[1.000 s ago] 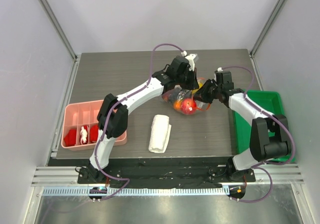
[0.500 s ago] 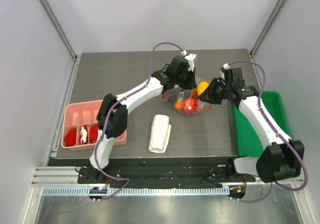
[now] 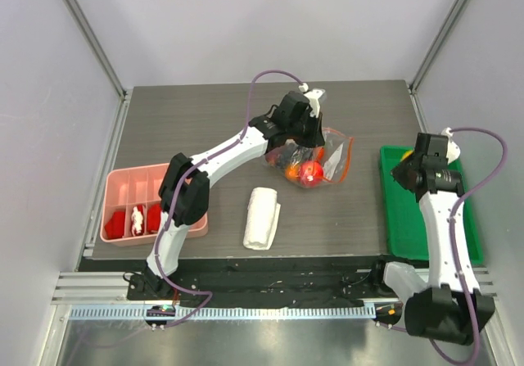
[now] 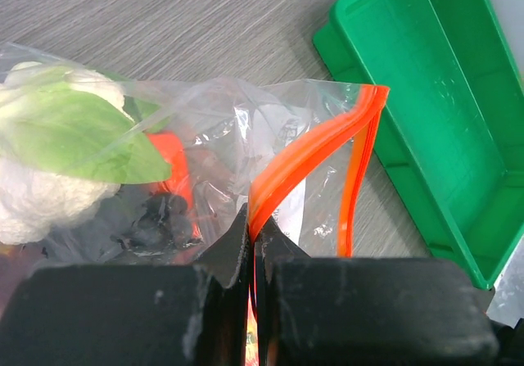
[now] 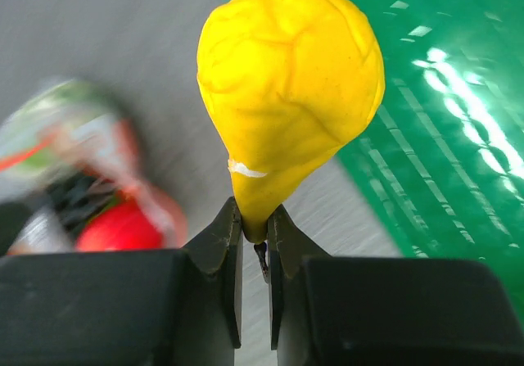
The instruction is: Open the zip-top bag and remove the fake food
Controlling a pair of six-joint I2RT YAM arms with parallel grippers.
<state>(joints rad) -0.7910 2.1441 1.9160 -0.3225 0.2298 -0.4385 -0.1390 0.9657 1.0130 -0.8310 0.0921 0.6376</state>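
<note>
Yellow fake food (image 5: pixel 286 96), long axis 6-to-12 o'clock, narrow end at 6 clamped in right gripper (image 5: pixel 255 235); left gripper (image 4: pixel 254 239) pinches zip-top bag (image 4: pixel 221 120) by its orange strip.

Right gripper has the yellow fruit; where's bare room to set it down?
The green plastic bin by the right gripper and its yellow pear-shaped fruit looks bare. Also free: dark tabletop between folded white cloth and bin. Crowded around the clear zip-top bag pinched by the left gripper.
</note>
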